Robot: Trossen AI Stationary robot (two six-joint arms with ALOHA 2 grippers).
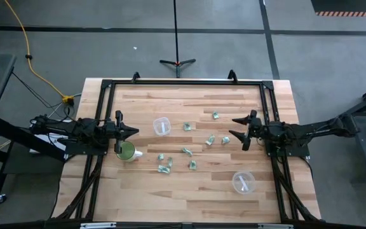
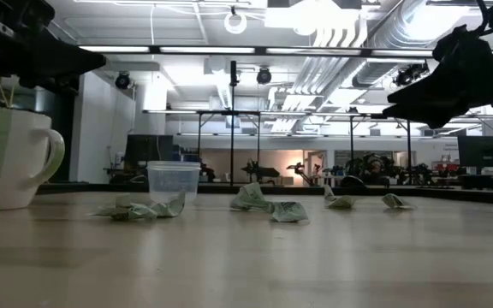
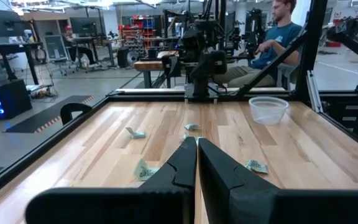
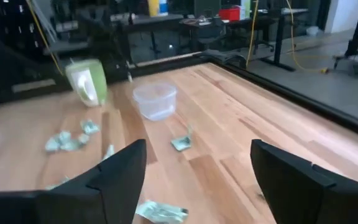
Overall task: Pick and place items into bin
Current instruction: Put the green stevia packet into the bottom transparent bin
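Left arm lay low along the table's left side; I saw its left gripper [image 1: 132, 131] just above the green cup [image 1: 126, 151], fingers [image 3: 179, 171] pressed together in the left wrist view, holding nothing. Right arm reached in from the right edge; the right gripper [image 1: 239, 127] hung over the wood with its fingers [image 4: 114, 177] spread wide, nothing between them.

Two clear plastic tubs sat on the table. One tub [image 1: 162, 126] stood just right of the left gripper, the other tub [image 1: 243, 182] nearer the front right corner, below the right arm in the high view. Something pale showed inside each from above; I could not tell what it was. The cup stood upright with its handle [image 2: 51, 154] to one side in the low view.

The wrapped pieces [image 1: 187, 152] lay scattered across the middle of the table between the two grippers, none in either tub as far as I could see. One piece [image 1: 215, 116] lay apart toward the far edge.

The table [image 1: 196, 191] was pale wood strips inside a black frame. A person [image 3: 278, 37] sat beyond the right side, among workshop benches.
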